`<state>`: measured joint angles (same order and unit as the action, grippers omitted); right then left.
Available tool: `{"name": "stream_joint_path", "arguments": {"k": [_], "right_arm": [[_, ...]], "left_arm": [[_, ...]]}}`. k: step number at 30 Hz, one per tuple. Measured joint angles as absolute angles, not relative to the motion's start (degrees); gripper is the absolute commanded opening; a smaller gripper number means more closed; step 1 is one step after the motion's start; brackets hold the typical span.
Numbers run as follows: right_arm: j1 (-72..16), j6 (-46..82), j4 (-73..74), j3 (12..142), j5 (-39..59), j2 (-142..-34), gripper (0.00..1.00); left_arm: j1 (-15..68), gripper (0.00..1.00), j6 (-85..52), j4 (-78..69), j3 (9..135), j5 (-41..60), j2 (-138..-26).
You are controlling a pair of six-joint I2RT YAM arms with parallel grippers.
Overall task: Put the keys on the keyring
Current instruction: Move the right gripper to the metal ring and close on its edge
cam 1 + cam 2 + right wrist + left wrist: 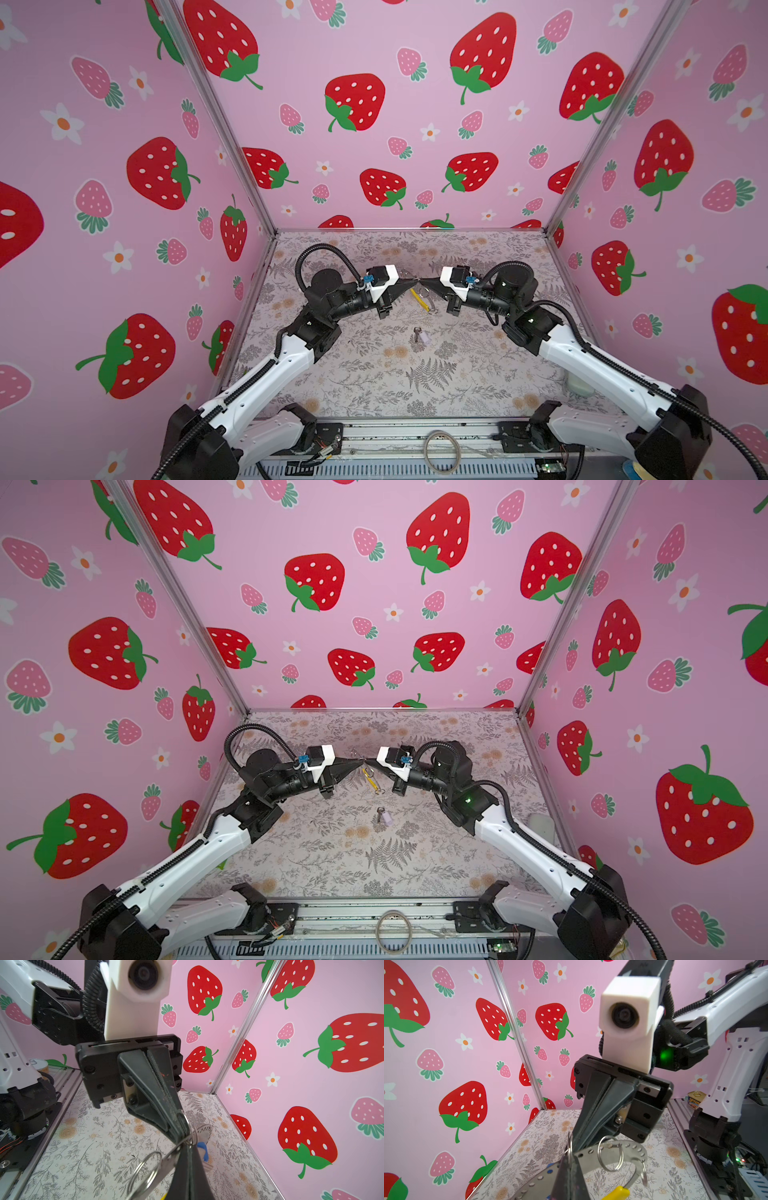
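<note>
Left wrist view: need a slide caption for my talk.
Left gripper and right gripper, both shut, meet tip to tip on the keyring above the table.

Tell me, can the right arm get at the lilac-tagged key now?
Probably not yet: the right gripper is shut on the keyring. The lilac-tagged key lies in the open, so the way looks free once it lets go.

Two keys: one lilac-tagged key (419, 335), one blue-tagged key (202, 1149). One keyring (631, 1146), and it carries at least three small split rings (599, 1152). One plain hoop (425, 452).
</note>
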<state>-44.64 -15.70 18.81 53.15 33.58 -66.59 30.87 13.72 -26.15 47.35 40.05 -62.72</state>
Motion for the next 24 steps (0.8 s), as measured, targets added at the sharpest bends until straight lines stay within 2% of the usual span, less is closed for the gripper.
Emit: {"name": "stream_joint_path", "arguments": {"k": [5,9,14,24], "right_arm": [[-44.3,-15.2,18.8,53.1,31.4,-66.5,0.19],[-41.4,-14.5,18.7,52.4,33.8,-64.8,0.26],[-37.2,-12.5,19.5,52.3,40.2,-62.8,0.27],[-36.7,-9.2,18.7,53.5,52.3,-65.3,0.25]], "left_arm": [[31.5,0.0,13.7,-27.3,47.3,39.5,-63.0],[31.9,0.0,13.6,-27.4,47.3,41.5,-63.2],[31.8,0.0,12.7,-27.4,47.4,45.1,-64.8],[31.7,0.0,10.6,-27.1,48.1,49.0,-67.1]]}}
